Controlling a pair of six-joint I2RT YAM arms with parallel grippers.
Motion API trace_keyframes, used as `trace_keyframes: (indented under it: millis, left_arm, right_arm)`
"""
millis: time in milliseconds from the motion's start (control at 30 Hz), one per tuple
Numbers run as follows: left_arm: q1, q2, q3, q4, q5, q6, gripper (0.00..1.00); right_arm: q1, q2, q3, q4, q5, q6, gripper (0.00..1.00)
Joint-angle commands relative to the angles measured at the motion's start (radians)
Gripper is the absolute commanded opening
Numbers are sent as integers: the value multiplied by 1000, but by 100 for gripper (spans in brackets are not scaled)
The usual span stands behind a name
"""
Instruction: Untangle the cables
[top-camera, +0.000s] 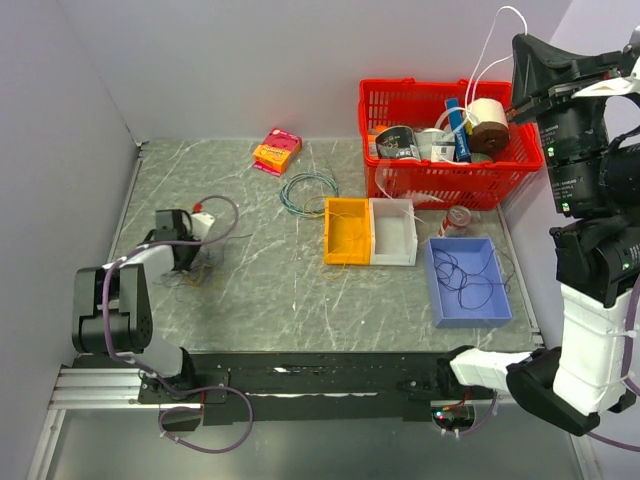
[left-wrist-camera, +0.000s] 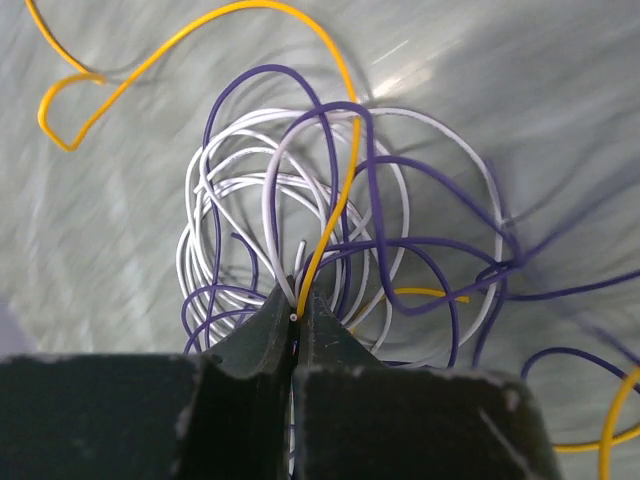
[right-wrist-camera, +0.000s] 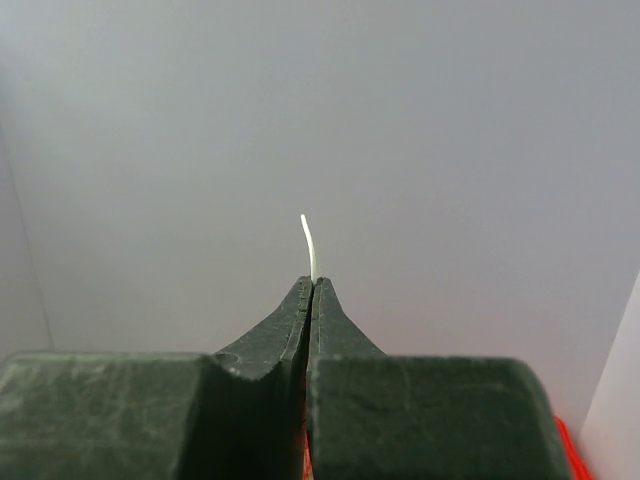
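Because the strands lie knotted together on the worktop (top-camera: 260, 290), the left gripper (left-wrist-camera: 296, 318) is pinched tight on a single yellow strand (left-wrist-camera: 343, 200) at the near edge of the cables (left-wrist-camera: 250, 185), a loose heap of white, purple and yellow loops. Gripping one strand should let it be drawn out alone. Well apart, the right gripper (right-wrist-camera: 311, 285) is raised in the air and clamped on the tip of a white strand (right-wrist-camera: 308, 245), apparently holding it up over the red basket. A yellow tray (top-camera: 345, 235) and a white tray (top-camera: 393, 238) wait mid-worktop and a blue tray (top-camera: 470, 318) at the right end, probably for sorting by colour.
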Motion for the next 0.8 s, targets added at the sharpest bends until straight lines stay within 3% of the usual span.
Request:
trace_keyframes:
  millis: [0,200,367,500,767]
  left_arm:
    - [109,-38,-2,-33,-18,68,1]
    - [126,-171,-7,-139,192,76,1]
    - [123,-262,-11,-213,336,70,1]
    - [120,-262,-42,-226,331,67,1]
    - [120,-267,-68,-222,334,48,1]
  right_arm:
    - [-9,0,20,23,4,-7,0]
    - [-9,-11,-67,16,-4,-1,0]
    - [-63,-34,-269,92,16,-3,0]
    - [-132,-5,-343,116,-68,43,0]
    - [-198,1,-499,202,-85,129,0]
